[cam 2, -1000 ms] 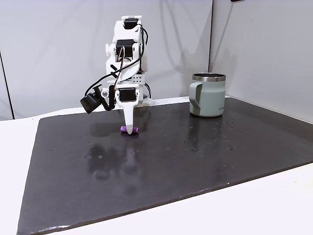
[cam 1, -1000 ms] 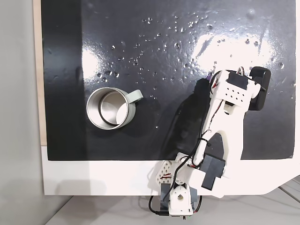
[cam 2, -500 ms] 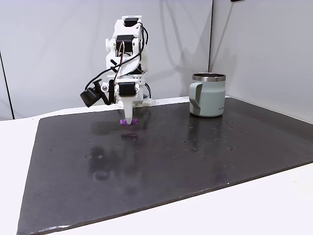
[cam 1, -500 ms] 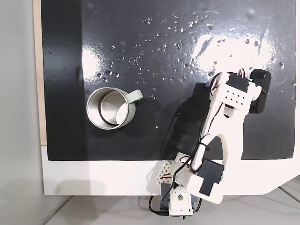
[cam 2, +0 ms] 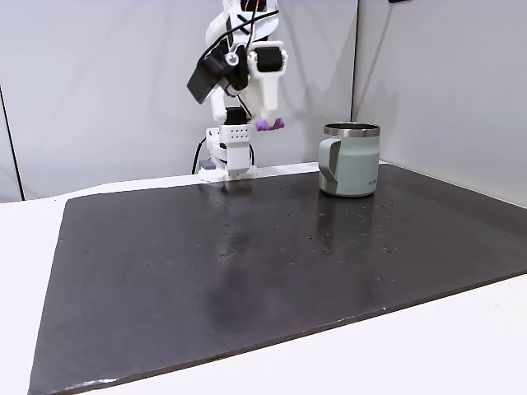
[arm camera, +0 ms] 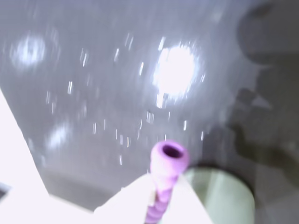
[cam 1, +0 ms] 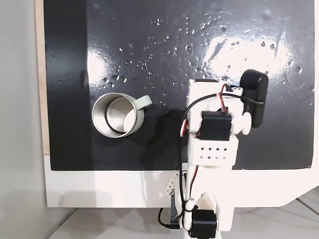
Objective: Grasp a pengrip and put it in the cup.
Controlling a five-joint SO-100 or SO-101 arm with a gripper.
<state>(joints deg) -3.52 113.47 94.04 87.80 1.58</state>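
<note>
Your hand (cam 2: 268, 123) grips the small purple ribbed pengrip (cam 2: 269, 125) aloft; carry it rightward over the steel mug (cam 2: 350, 160), then release.

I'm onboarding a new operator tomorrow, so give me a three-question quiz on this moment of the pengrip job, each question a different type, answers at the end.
1. True or false: the pengrip lies on the black mat.
2. In the side fixed view, the claw is: A) inside the cup, B) raised, left of the cup, C) touching the mat.
3. Fill in: in the top fixed view, the cup's handle points toward the ____ of the picture.

Key: 1 false, the claw holds it in the air. 2 B. 3 right.
</note>
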